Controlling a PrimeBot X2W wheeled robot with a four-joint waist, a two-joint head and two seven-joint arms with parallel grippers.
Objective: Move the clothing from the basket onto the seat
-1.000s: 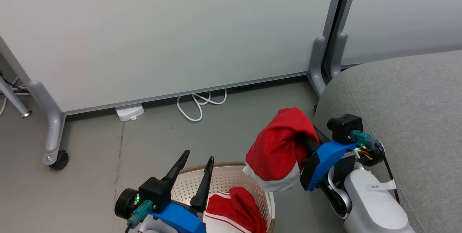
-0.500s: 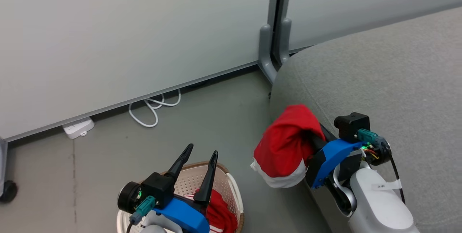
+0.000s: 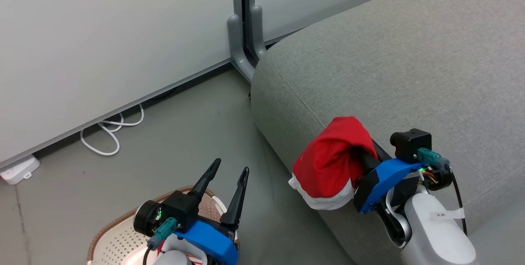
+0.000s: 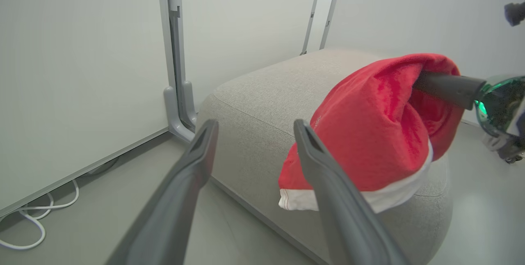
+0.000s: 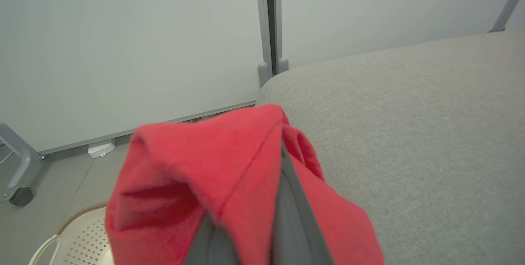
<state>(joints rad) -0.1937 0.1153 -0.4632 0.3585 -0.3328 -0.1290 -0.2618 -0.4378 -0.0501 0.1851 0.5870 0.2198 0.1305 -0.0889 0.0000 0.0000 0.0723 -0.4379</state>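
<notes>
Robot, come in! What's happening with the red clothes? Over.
Right gripper shut on red garment, hanging by the seat edge. Left gripper open, empty, near basket. Nothing blocking. Over.

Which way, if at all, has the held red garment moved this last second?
Yes. The red garment, held by the right gripper, went toward the seat: from over the floor to overlapping its edge.
</notes>
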